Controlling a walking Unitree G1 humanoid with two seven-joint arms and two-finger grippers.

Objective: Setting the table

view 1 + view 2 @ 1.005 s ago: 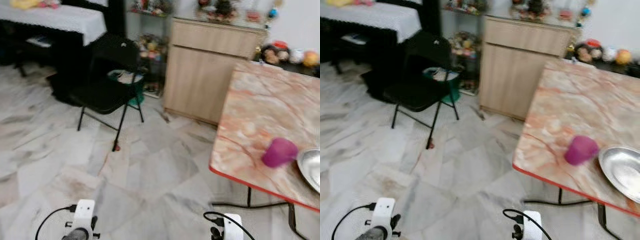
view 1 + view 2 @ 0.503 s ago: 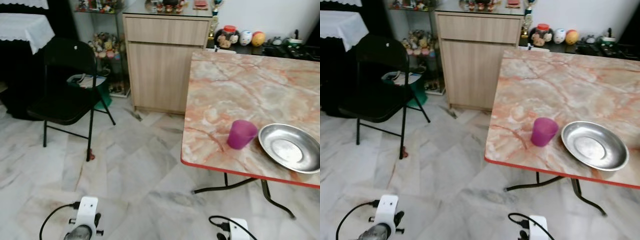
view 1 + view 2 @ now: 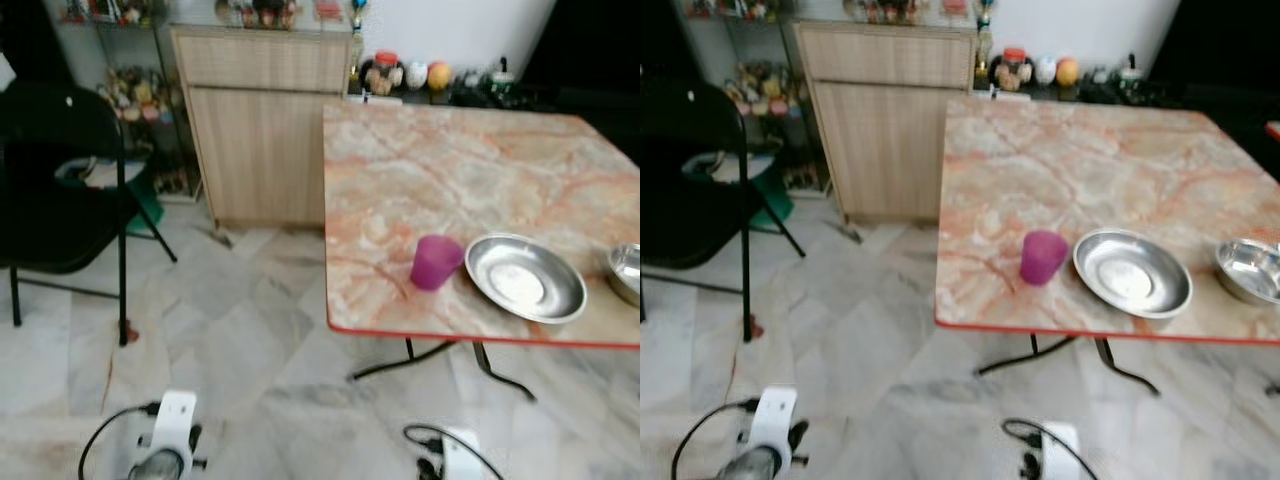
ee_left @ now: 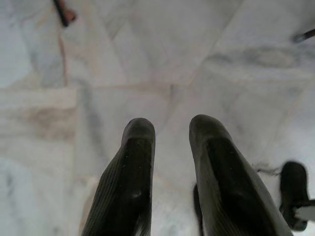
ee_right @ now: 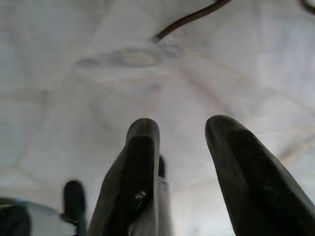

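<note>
Table: we see a marble-patterned top with a red edge (image 3: 470,170), standing ahead and to our right on the pale tiled floor (image 3: 250,330).
Cup: a purple cup (image 3: 436,262) stands upright near the table's near edge, just beside the plate.
Plate: a round steel plate (image 3: 525,278) lies on the table to the right of the cup.
Bowl: a steel bowl (image 3: 1250,270) sits further right, apart from the plate.
Left gripper (image 4: 170,128): our left arm hangs low over the floor, its fingers apart with nothing between them.
Right gripper (image 5: 182,130): our right arm also hangs over the floor, fingers spread and holding nothing.
Surroundings: a black folding chair (image 3: 60,190) stands at left, a wooden cabinet (image 3: 265,120) beyond the table's far left corner.
</note>
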